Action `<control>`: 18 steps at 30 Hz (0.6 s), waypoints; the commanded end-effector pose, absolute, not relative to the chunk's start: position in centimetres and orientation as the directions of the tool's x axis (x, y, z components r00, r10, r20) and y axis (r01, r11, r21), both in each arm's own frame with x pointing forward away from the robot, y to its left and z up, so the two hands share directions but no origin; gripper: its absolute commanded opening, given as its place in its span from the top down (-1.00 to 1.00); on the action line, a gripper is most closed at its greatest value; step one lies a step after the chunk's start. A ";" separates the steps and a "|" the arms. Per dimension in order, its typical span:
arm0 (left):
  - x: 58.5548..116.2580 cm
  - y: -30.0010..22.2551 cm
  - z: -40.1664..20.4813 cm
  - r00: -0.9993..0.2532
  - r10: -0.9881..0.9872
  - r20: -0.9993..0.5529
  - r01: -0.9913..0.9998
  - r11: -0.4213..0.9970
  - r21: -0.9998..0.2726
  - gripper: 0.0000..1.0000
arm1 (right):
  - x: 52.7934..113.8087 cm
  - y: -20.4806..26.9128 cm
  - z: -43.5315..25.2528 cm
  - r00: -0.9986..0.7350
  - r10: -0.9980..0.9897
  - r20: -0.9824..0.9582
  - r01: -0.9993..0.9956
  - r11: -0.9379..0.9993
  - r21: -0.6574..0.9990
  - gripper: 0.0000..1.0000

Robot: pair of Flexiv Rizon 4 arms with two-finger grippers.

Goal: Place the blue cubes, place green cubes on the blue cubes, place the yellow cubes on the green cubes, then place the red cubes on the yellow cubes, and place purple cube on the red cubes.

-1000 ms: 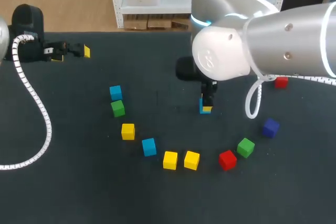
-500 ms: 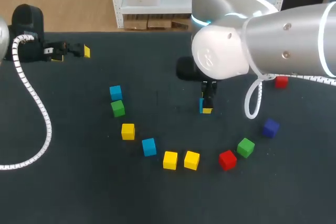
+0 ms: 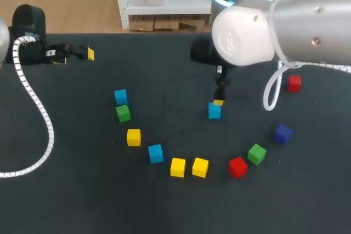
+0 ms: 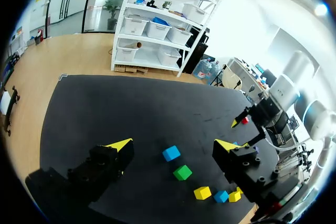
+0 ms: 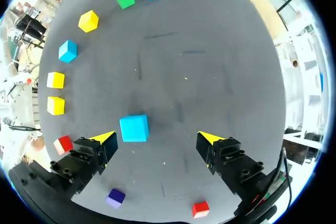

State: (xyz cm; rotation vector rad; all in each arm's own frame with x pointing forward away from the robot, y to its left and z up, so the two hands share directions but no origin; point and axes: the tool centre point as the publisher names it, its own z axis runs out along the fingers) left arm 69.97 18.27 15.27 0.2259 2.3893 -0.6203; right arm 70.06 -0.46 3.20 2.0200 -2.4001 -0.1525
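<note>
Blue cube (image 3: 214,110): on table (image 3: 82,190), just under right gripper (image 3: 219,102).
Right fingers: apart; cube lies below them, untouched.
Left gripper (image 3: 75,56): well apart from right gripper; fingers apart, empty.
Handling: we judge it light, rigid, prob. smooth; grip opp. flat faces, mid-height.

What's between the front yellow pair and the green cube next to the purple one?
One red cube, close by the green cube, with a gap to the nearer yellow cube. The head view shows it.
</note>
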 end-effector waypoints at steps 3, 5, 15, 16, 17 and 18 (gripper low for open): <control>70.0 18.5 15.1 -0.769 0.002 -0.639 0.319 0.868 -0.381 -1.00 | 69.4 -2.3 5.2 -0.205 -0.973 -0.107 -0.979 0.204 0.026 -1.00; 70.0 18.5 15.1 -0.769 0.002 -0.639 0.319 0.868 -0.381 -1.00 | 69.5 -2.7 5.8 -0.216 -0.969 -0.119 -0.976 0.216 0.016 -1.00; 70.0 18.5 15.1 -0.769 0.002 -0.639 0.319 0.868 -0.381 -1.00 | 70.0 -4.9 8.2 -0.263 -0.952 -0.158 -0.962 0.272 -0.035 -1.00; 70.0 18.5 15.1 -0.769 0.002 -0.639 0.319 0.868 -0.381 -1.00 | 70.0 -5.3 8.5 -0.270 -0.949 -0.162 -0.959 0.280 -0.043 -1.00; 70.0 18.5 15.1 -0.769 0.002 -0.639 0.319 0.868 -0.381 -1.00 | 70.1 -5.7 8.9 -0.281 -0.944 -0.172 -0.954 0.294 -0.053 -1.00; 70.0 18.5 15.1 -0.769 0.002 -0.639 0.319 0.868 -0.381 -1.00 | 70.2 -6.2 9.2 -0.298 -0.937 -0.181 -0.948 0.313 -0.059 -1.00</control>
